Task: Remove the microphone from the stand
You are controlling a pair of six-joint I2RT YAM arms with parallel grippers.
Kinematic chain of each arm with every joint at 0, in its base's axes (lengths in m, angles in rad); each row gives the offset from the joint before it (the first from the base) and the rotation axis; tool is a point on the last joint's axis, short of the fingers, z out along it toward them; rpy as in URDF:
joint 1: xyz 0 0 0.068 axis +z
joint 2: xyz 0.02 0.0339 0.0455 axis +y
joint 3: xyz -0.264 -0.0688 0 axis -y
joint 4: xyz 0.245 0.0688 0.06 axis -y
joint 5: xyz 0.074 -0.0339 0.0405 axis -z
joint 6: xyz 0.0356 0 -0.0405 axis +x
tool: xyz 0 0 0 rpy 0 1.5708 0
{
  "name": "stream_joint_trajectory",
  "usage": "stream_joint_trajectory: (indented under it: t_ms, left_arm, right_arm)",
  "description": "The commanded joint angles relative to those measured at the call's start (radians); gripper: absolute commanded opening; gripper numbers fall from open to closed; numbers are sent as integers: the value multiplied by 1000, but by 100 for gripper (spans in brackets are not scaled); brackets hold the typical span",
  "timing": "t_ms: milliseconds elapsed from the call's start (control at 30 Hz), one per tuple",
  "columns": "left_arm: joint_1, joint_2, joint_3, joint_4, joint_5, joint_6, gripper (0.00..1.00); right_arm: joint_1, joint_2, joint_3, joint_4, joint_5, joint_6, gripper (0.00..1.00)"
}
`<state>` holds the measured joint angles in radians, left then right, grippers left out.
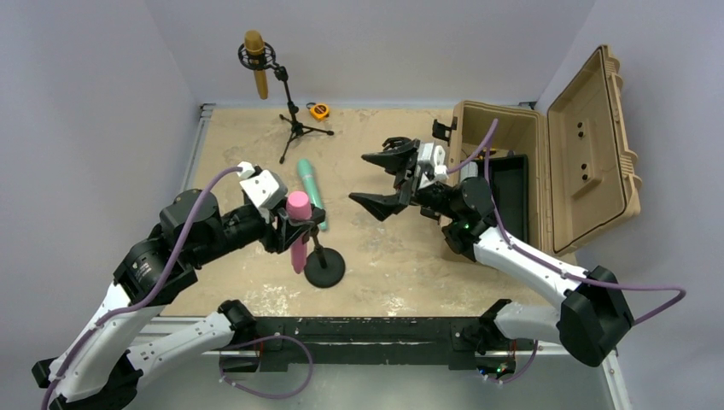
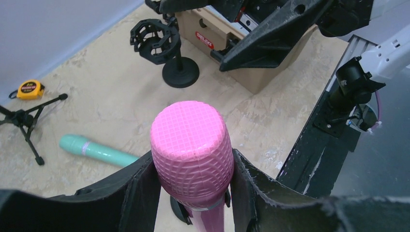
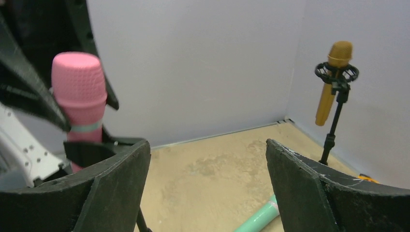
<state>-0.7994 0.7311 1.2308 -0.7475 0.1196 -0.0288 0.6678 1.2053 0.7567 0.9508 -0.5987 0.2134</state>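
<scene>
One pink microphone (image 2: 192, 145) sits clamped in the left gripper (image 1: 296, 225) — the right gripper (image 1: 359, 178) gapes apart, nearby

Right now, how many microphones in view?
3: pink mesh-headed microphone in left gripper; teal microphone lying on table; gold microphone in tripod stand at back. Tan case interior partly hidden.

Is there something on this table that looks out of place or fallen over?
The teal microphone lies flat on the table, while the pink microphone and the gold microphone sit in stands. An empty stand is beside the case.
</scene>
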Motion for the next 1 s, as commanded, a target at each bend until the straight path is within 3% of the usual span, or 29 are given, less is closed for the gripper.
stream_joint_trajectory:
  t_ms: [0, 167, 233, 367, 567, 733, 833, 967]
  left_arm:
    - [-4, 15, -26, 47, 97, 62, 15]
    - [-3, 13, -10, 57, -14, -5, 56]
    - [-3, 22, 13, 48, -66, -50, 81]
    - [-3, 51, 89, -19, -155, -148, 92]
    - [-4, 76, 103, -66, -235, -192, 91]
    - [-3, 88, 67, -4, -105, -172, 85]
    - [-3, 62, 48, 23, -57, -100, 57]
    - [-4, -9, -27, 70, 96, 90, 34]
  right_arm:
    - [7, -10, -14, 148, -168, -87, 88]
    - [9, 25, -26, 279, -232, -60, 88]
    - [14, 43, -20, 282, -241, -75, 88]
    - [22, 70, -10, 286, -251, -97, 87]
    - [39, 120, 8, 320, -250, -83, 87]
    - [56, 155, 29, 332, -209, -83, 87]
    - [60, 177, 46, 330, -208, -93, 87]
    - [81, 177, 51, 312, -240, -161, 89]
